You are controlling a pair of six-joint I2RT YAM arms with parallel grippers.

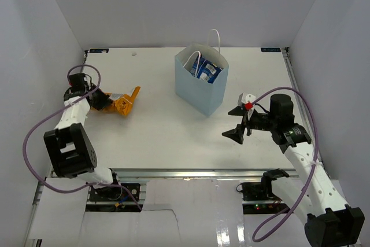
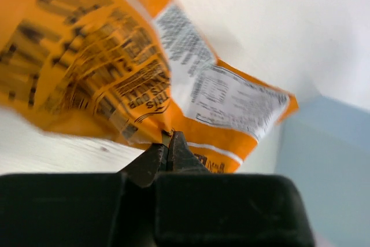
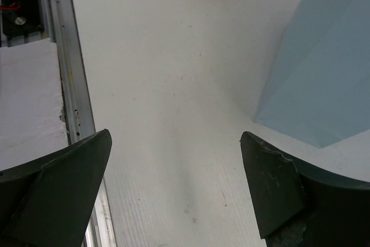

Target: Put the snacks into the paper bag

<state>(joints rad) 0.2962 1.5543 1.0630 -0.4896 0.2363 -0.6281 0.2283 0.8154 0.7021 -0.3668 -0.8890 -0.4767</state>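
- Left gripper [image 2: 169, 144]: jaws clamped on edge of orange chip bag [image 2: 115, 67].
- Right gripper [image 3: 175, 140]: jaws wide apart, empty, near paper bag [image 1: 199, 93].
- Blue packets [image 1: 206, 71] lie inside the bag.

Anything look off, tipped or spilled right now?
Nothing stands out. The paper bag stands upright with packets inside, the left claw pinches the orange chip bag by its edge, and the right claw is open, empty.
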